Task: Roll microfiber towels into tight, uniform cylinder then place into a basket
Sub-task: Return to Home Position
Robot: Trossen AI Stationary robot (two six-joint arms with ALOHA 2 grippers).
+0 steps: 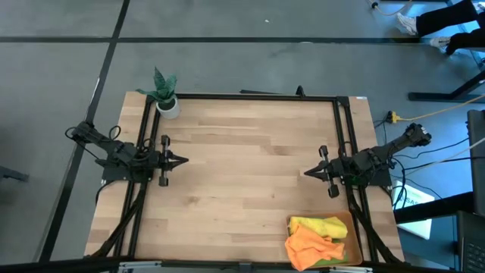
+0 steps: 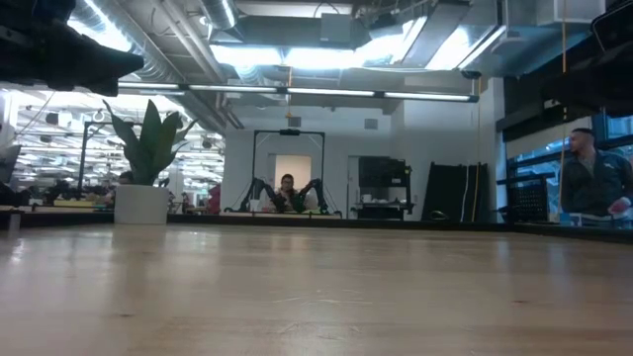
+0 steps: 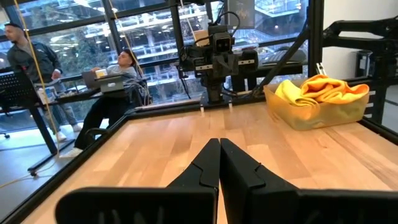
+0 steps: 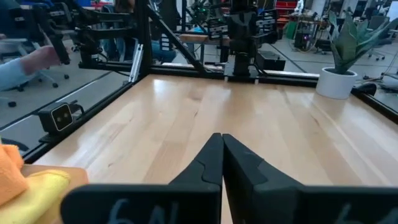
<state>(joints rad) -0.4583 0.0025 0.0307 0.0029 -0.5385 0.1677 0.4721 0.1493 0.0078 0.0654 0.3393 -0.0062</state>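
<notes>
Basket sits on the table at the corner nearest the right arm's base, at the lower edge of the high view. It holds three towels, a green one mostly beneath the others. The yellow towel lies in the half toward the table's middle. The orange towel lies in the other half, touching the yellow one. Both are loosely bunched. In the left wrist view the basket stands across the table, with the yellow towel and orange towel heaped above its rim.

Left gripper is above the table near its left edge, pointing across toward the right arm. Its fingers are pressed together along their length and grasp nothing.

Right gripper is above the table near its right edge, pointing back at the left gripper. It is well apart from the basket. Its fingers are likewise clenched, with nothing between them. The right wrist view catches the orange towel and yellow towel at one corner.

Pot, white, with a green plant, stands at the far left corner of the table. The low view shows it upright.

Beyond the table, a person sits at a desk and another person stands.
</notes>
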